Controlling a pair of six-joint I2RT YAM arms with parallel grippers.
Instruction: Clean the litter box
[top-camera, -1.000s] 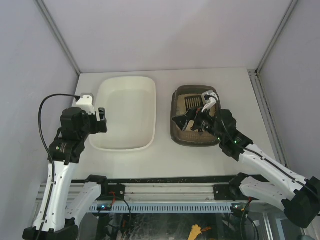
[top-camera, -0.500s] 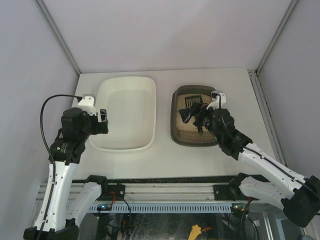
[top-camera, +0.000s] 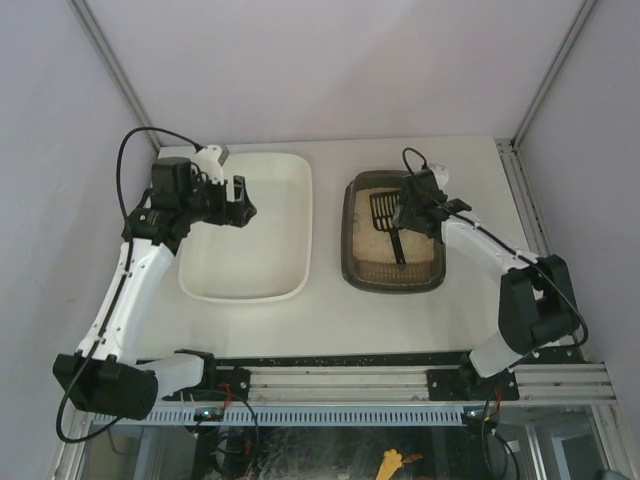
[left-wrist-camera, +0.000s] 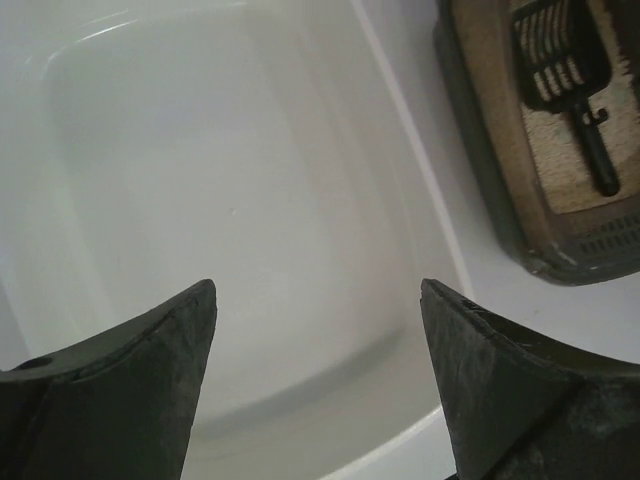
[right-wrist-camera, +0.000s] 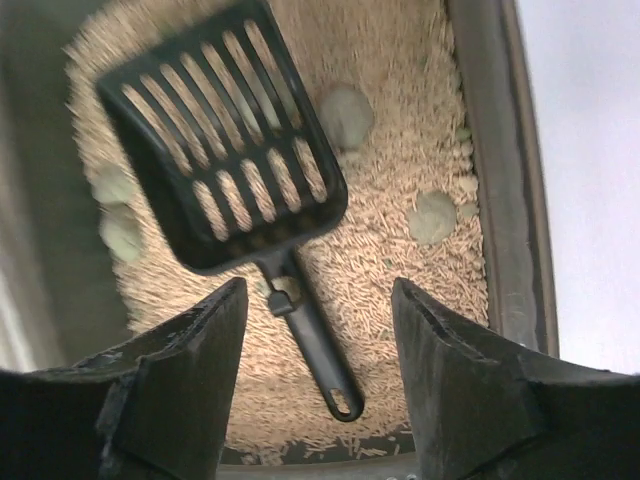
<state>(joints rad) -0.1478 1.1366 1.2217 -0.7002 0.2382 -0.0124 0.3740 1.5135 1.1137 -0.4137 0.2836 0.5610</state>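
The litter box (top-camera: 395, 282), a dark grey-brown tray of beige litter, sits right of centre on the table. A black slotted scoop (top-camera: 386, 209) lies in it, handle toward the near end. In the right wrist view the scoop (right-wrist-camera: 225, 140) rests on the litter among several pale grey-green clumps (right-wrist-camera: 432, 216). My right gripper (right-wrist-camera: 318, 285) is open and empty above the scoop's handle; in the top view it (top-camera: 403, 215) hangs over the box's far right part. My left gripper (top-camera: 243, 205) is open and empty over the cream-white tub (top-camera: 245, 295).
In the left wrist view my left gripper (left-wrist-camera: 318, 285) hovers over the tub's bare inside (left-wrist-camera: 240, 190), with the litter box rim (left-wrist-camera: 480, 150) and scoop (left-wrist-camera: 560, 55) at upper right. Walls enclose the table on three sides.
My left arm has swung away from me and its gripper now hangs over the tub's far left. My right arm has moved to the right and lowered its gripper, uncovering the scoop's handle. The scoop has hardly moved.
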